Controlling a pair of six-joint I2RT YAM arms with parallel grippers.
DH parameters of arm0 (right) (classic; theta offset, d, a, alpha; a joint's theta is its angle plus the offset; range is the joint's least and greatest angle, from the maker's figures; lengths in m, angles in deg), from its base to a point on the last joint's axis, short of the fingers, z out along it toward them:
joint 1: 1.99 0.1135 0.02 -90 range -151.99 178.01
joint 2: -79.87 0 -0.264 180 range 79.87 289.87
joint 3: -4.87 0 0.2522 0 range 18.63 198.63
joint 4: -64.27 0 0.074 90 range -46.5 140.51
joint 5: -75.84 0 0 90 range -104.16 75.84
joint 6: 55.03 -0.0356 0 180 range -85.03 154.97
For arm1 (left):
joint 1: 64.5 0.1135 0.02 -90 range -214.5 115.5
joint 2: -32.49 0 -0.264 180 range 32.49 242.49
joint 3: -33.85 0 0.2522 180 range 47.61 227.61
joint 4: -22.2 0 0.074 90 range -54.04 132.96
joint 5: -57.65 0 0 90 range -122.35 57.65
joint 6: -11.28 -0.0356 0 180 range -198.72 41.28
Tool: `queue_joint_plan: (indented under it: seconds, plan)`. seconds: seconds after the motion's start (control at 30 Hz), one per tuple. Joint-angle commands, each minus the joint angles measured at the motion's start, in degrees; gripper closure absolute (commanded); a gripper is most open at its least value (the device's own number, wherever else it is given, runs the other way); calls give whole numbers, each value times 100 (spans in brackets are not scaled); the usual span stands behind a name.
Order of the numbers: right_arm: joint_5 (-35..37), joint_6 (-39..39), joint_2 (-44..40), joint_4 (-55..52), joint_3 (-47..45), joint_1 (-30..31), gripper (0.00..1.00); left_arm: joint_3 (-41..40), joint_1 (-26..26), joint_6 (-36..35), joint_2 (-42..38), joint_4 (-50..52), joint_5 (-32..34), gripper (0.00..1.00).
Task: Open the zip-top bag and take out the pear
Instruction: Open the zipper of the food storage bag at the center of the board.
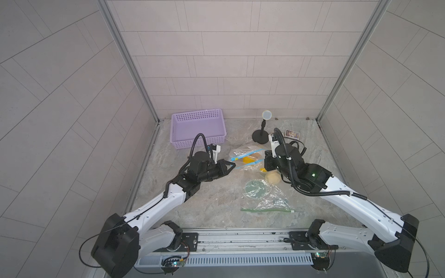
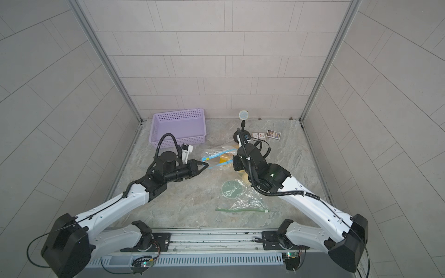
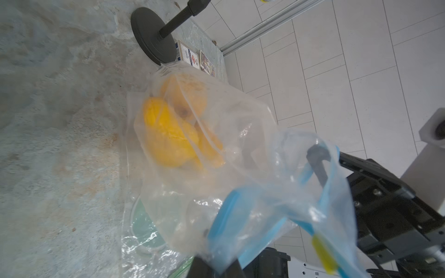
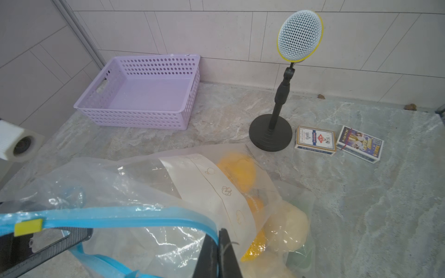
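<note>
The clear zip-top bag (image 1: 243, 154) (image 2: 216, 155) with a blue zip strip (image 4: 125, 216) and a yellow slider (image 4: 28, 226) lies mid-table, its mouth pulled up between my two grippers. Yellow fruit (image 3: 168, 134) and orange fruit (image 3: 190, 96) show through the plastic; I cannot tell which is the pear. My left gripper (image 1: 233, 164) (image 3: 216, 264) has its jaws close together with the bag's rim plastic between them. My right gripper (image 4: 220, 240) is shut on the blue zip strip at the opposite side of the mouth.
A purple basket (image 1: 198, 130) stands at the back left. A microphone stand (image 1: 261, 137) and card boxes (image 4: 315, 140) are behind the bag. A second bag with a green zip (image 1: 265, 199) and a pale round lump (image 1: 272, 179) lie nearer the front.
</note>
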Motion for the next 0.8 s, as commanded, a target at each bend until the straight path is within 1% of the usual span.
queue_joint_plan:
  seconds: [0.0,0.03,0.13,0.17,0.27,0.33,0.47,0.5,0.57,0.67,0.77]
  plan:
    - [331,-197,87,255,-25,46,100,-212,63,-231,-343,1009,435,70]
    - [324,-197,143,245,6,56,100,-162,65,-226,-481,1101,487,60]
    - [192,-184,227,317,15,98,100,190,59,-243,-803,1459,483,41]
    - [163,-186,260,325,16,123,100,387,56,-271,-905,1698,489,37]
    - [165,-189,325,342,7,196,100,938,-3,-321,-1207,2242,484,35]
    - [165,-196,317,379,-24,231,100,1175,-104,-230,-1332,2364,465,36]
    - [156,-231,277,442,-89,262,100,1457,-567,1,-1252,2273,455,44]
    - [148,-240,269,460,-97,259,100,1515,-681,49,-1178,2196,479,48]
    - [145,-267,257,511,-123,268,100,1622,-927,187,-885,1923,407,64]
    - [99,-273,251,505,-104,291,100,1706,-1212,377,-388,1556,135,67]
    - [69,-292,192,496,-111,338,100,1655,-1251,318,-35,1541,336,69]
